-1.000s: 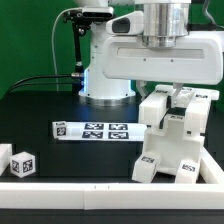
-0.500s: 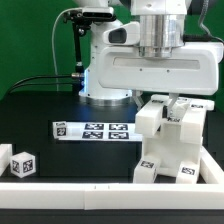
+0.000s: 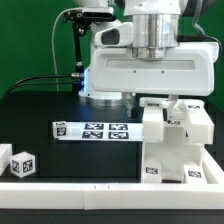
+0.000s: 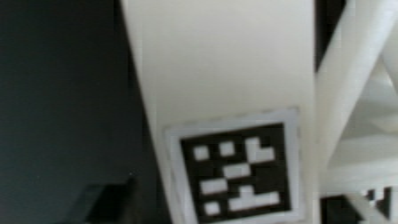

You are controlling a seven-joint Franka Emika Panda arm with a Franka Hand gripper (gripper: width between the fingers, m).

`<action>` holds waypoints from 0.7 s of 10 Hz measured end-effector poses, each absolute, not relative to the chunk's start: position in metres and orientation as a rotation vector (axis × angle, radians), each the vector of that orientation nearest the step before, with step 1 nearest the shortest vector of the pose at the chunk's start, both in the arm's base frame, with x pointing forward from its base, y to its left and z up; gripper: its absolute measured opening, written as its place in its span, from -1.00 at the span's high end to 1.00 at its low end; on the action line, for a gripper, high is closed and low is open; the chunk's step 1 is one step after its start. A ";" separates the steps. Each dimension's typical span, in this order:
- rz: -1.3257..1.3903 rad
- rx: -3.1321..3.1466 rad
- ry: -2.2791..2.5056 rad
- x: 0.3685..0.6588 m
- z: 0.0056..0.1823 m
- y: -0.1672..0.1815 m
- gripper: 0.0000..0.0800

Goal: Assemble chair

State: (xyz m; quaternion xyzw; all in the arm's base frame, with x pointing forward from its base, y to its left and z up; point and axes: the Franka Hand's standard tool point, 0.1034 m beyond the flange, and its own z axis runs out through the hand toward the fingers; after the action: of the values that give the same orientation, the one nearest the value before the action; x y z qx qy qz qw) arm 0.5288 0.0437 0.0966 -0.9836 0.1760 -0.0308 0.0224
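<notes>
Since the earlier frames, the chair (image 3: 176,145) has gone from leaning to standing square on the black table (image 3: 40,105), and the arm (image 3: 150,70) has come lower over it.

1. Arm: its broad white wrist body fills the upper exterior view.
2. Chair: directly beneath the hand. In the wrist view, one flat white panel (image 4: 205,70) runs between the fingers.
3. Gripper (image 4: 242,198): the dark fingertips (image 4: 107,203) stand apart on either side of the panel, and a dark gap shows beside one of them.
4. Marker board (image 3: 95,130): flat on the table, off to the exterior view's left of the hand.
5. Small white cube (image 3: 22,163): farther out on that same side.
6. Labels: the panel tag (image 4: 237,175) shows a black-and-white block pattern with no readable writing.
</notes>
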 end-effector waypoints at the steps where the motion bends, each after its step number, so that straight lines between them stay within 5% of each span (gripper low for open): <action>1: -0.094 -3.045 0.548 0.530 0.097 0.045 -0.25; 2: -0.094 -3.044 0.548 0.530 0.097 0.045 -0.55; 7: -0.069 -3.043 0.524 0.536 0.111 0.041 -0.62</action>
State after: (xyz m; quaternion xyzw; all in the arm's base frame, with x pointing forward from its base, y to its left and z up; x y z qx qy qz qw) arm 0.5355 0.0410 0.1106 -0.9849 0.1695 -0.0225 0.0264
